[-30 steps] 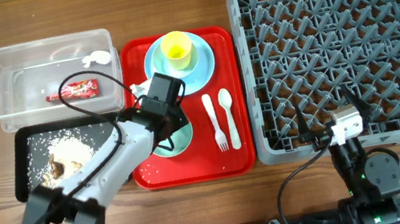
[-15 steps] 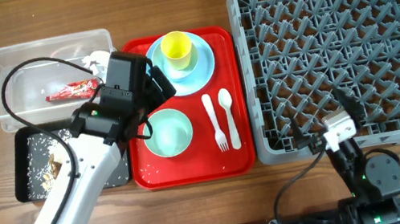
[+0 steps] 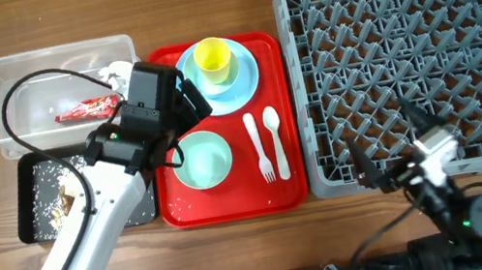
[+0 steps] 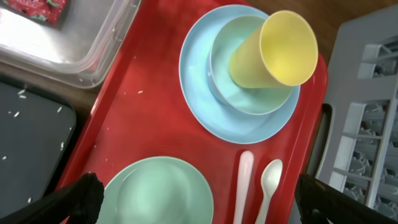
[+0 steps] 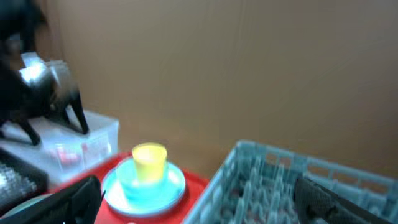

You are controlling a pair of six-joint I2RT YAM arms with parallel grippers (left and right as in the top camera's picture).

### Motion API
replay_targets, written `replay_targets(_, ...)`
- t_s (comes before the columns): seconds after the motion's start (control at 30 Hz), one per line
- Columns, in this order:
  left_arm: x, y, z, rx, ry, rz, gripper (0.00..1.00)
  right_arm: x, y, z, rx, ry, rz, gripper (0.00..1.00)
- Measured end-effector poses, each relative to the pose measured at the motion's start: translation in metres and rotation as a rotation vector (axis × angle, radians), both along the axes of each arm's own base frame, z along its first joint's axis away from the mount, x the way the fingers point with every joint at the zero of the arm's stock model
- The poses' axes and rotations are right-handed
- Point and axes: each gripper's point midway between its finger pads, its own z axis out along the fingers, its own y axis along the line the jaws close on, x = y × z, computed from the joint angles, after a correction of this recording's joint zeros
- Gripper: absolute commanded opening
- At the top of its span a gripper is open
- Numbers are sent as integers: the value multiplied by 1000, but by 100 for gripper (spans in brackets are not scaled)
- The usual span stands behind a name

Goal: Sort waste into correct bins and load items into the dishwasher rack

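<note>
My left gripper [image 3: 192, 102] hangs open above the red tray, its fingers apart on either side of the pale-green bowl [image 4: 155, 193] without touching it. On the round light-blue plate [image 3: 248, 81] stands a light-blue bowl [image 4: 230, 68] with the yellow cup [image 3: 214, 59] in it. The white fork [image 3: 258, 148] and spoon [image 3: 274, 133] lie side by side. A red wrapper [image 3: 87, 109] and a white tissue [image 3: 117, 70] are in the clear tub [image 3: 7, 145]. Food scraps [image 3: 61, 199] lie in the black tray [image 3: 28, 180]. My right gripper [image 3: 396, 153] is open and empty at the near edge of the grey rack [image 3: 413, 47].
The red serving tray [image 3: 293, 180] sits between the two bins on the left and the rack on the right. The left arm's black cable [image 3: 27, 87] loops over the clear tub. Bare wooden table runs along the near edge.
My left gripper has lifted back and to the left off the pale-green bowl and opened; the bowl now shows whole. The right gripper has risen and turned a little.
</note>
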Motion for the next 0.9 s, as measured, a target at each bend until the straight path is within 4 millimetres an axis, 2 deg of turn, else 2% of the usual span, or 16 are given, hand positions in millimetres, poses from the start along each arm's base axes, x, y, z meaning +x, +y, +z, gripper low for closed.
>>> replay_targets(0.07, 0, 0, 0, 0, 1, 0, 100, 3, 1, 37, 27, 43, 8, 100)
replay_targets(0.13, 0, 0, 0, 0, -1, 0, 100, 14, 8, 61, 49, 140, 45, 100)
replay_targets(0.27, 0, 0, 0, 0, 1, 0, 100, 55, 36, 88, 117, 387, 203, 100)
replay_targets(0.33, -1, 0, 0, 1, 3, 0, 100, 72, 55, 91, 213, 510, 321, 100)
replay_targets(0.37, 0, 0, 0, 1, 2, 0, 100, 80, 63, 87, 268, 578, 372, 92)
replay_targets(0.4, 0, 0, 0, 0, 2, 0, 100, 85, 71, 78, 321, 659, 423, 72)
replay_targets(0.43, 0, 0, 0, -1, -1, 0, 100, 89, 77, 68, 356, 728, 460, 61)
replay_targets(0.47, 2, -1, 1, -4, -9, 0, 100, 94, 84, 52, 398, 825, 505, 45)
replay_targets(0.53, 3, 1, 2, -1, -14, -1, 100, 101, 98, 13, 463, 1031, 546, 40)
replay_targets(0.6, 8, 6, 3, 12, -27, -7, 100, 98, 111, -16, 464, 1168, 519, 38)
replay_targets(0.63, 12, 17, 4, 20, -34, 10, 100, 95, 116, -23, 451, 1195, 502, 35)
replay_targets(0.7, 21, 50, 5, 34, -37, 85, 100, 87, 130, -45, 369, 1241, 416, 29)
replay_targets(0.77, 25, 85, 4, 40, -34, 174, 100, 81, 141, -64, 263, 1245, 310, 28)
replay_targets(0.8, 26, 99, 4, 38, -28, 208, 100, 80, 143, -72, 212, 1234, 258, 28)
replay_targets(0.83, 24, 121, 2, 38, -17, 269, 100, 77, 146, -81, 149, 1217, 197, 28)
replay_targets(0.9, 21, 143, 1, 39, -3, 328, 100, 77, 144, -92, 65, 1188, 95, 28)
